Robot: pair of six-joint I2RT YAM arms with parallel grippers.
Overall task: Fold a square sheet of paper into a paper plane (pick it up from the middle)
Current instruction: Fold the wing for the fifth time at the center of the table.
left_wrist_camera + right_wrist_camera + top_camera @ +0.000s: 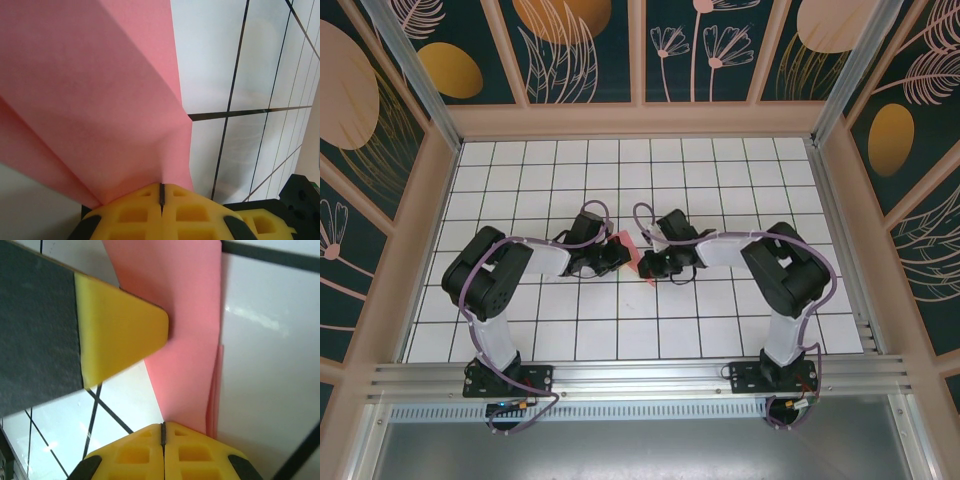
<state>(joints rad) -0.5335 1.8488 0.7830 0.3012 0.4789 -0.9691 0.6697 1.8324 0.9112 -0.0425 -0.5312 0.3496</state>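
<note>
Both arms meet mid-board, tips nearly nose to nose, w/ the sheet (632,255) lying btwn them on the white gridded board (720,180). That's prob. so one side can be pinched and a crease pressed flat on the tiles. Left gripper (161,196): jaws fully shut, yellow pads (135,215) pressed together w/ only a hairline seam. The sheet comes straight out of that seam and fans up and away from the tips, w/ a soft ridge running from the pinch, so it's clamped on the paper. Right gripper (162,434): also closed tight, pads (195,452) meeting. The sheet's narrow end runs down to the seam and under one pad, so it looks pressed from above there, tho the exact contact is hidden. Just beyond the right tips, one of the left gripper's fingers (122,335) crosses in front of the sheet, so the two grips sit v. near each other, approx. at the paper's middle. Doubled edge layers show beside the right pads. I'd judge some folding's done, but it's no dart yet.
</note>
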